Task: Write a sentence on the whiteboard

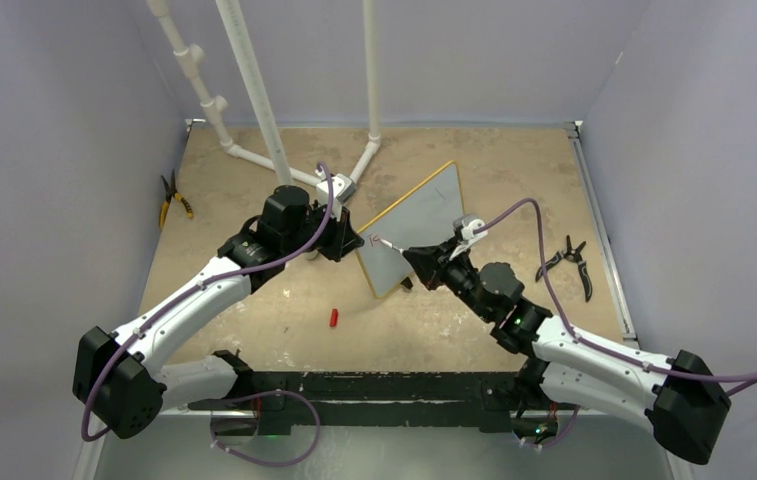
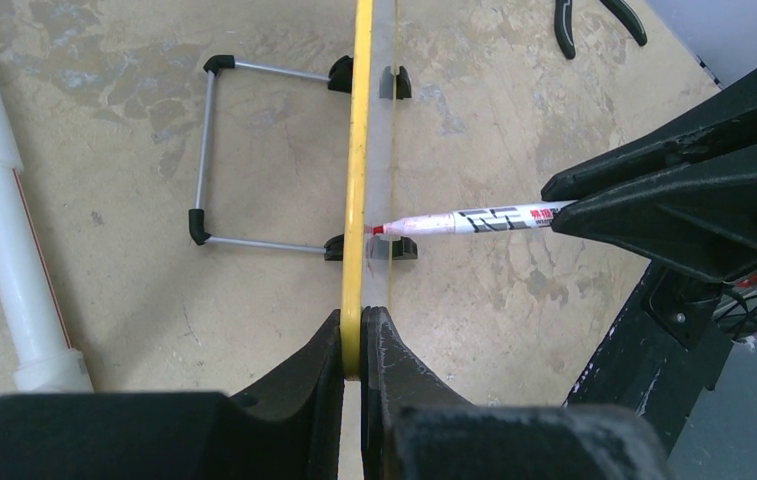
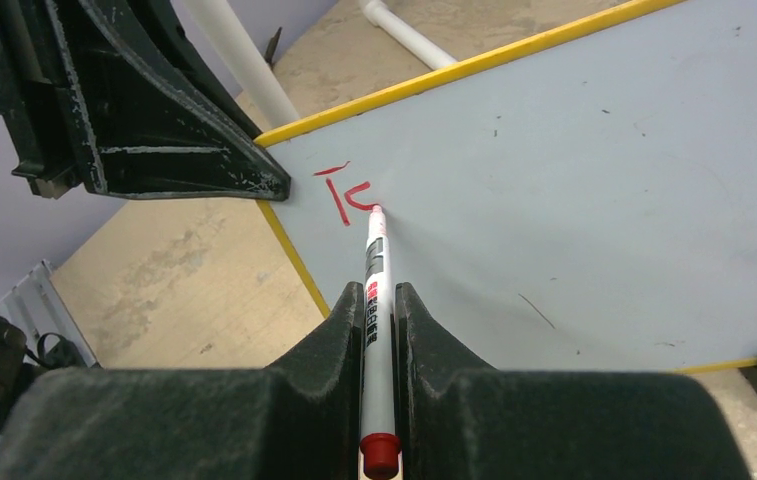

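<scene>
Tan tabletop (image 1: 514, 170), top view: whiteboard (image 1: 419, 225) stands mid-table, tilted, between both arms. Left wrist: left gripper (image 2: 352, 335) pinched on the board's yellow edge, wire stand (image 2: 209, 150) behind it. Right wrist: right gripper (image 3: 378, 300) clamped on marker (image 3: 376, 250), tip touching the board at the sentence (image 3: 342, 195), only a few red strokes so far, near the held corner.

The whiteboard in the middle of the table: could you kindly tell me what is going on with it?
The left arm's fingers are shut on the edge of the small yellow-framed whiteboard, steadying it. The right arm's fingers grip a white red-tipped marker, its tip on the board beside a few red strokes near that corner. The sentence is barely begun. What looks like its red cap lies on the table.
</scene>
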Robot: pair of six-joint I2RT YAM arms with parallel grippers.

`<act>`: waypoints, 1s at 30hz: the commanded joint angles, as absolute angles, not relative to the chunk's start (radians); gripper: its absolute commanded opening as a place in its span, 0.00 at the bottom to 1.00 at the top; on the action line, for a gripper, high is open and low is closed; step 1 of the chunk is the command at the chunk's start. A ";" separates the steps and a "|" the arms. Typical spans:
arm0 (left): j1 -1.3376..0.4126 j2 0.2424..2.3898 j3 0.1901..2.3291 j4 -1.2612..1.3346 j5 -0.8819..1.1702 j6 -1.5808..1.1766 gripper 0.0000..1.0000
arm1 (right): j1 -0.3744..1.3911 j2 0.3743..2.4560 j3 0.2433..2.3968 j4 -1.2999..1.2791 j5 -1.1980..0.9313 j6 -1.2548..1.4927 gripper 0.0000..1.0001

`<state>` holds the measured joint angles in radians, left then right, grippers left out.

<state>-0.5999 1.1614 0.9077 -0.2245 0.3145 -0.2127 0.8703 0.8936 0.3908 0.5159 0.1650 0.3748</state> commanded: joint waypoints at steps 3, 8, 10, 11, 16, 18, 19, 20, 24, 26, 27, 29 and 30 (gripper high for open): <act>-0.601 1.167 0.900 -0.212 0.339 -0.168 0.00 | 0.874 0.753 0.410 0.512 0.240 0.381 0.00; -0.601 1.167 0.900 -0.212 0.343 -0.167 0.00 | 0.873 0.878 0.430 0.552 0.205 0.365 0.00; -0.601 1.168 0.899 -0.212 0.344 -0.168 0.00 | 0.874 0.895 0.440 0.564 0.182 0.356 0.00; -0.601 1.169 0.899 -0.212 0.343 -0.167 0.00 | 0.873 0.905 0.445 0.570 0.172 0.352 0.00; -0.601 1.167 0.899 -0.212 0.344 -0.167 0.00 | 0.873 0.911 0.434 0.578 0.164 0.355 0.00; -0.601 1.167 0.899 -0.213 0.343 -0.166 0.00 | 0.874 0.900 0.427 0.576 0.174 0.359 0.00; -0.601 1.167 0.900 -0.211 0.345 -0.166 0.00 | 0.874 0.896 0.424 0.577 0.181 0.363 0.00; -0.601 1.168 0.899 -0.211 0.344 -0.167 0.00 | 0.874 0.890 0.422 0.581 0.182 0.365 0.00; -0.601 1.171 0.897 -0.211 0.346 -0.167 0.00 | 0.873 0.882 0.422 0.600 0.173 0.368 0.00; -0.601 1.172 0.900 -0.210 0.347 -0.166 0.00 | 0.874 0.890 0.427 0.603 0.162 0.366 0.00; -0.601 1.172 0.900 -0.211 0.348 -0.166 0.00 | 0.873 0.895 0.430 0.604 0.158 0.364 0.00; -0.601 1.171 0.900 -0.211 0.348 -0.166 0.00 | 0.874 0.905 0.432 0.604 0.152 0.361 0.00; -0.601 1.171 0.900 -0.212 0.347 -0.166 0.00 | 0.874 0.907 0.433 0.603 0.149 0.361 0.00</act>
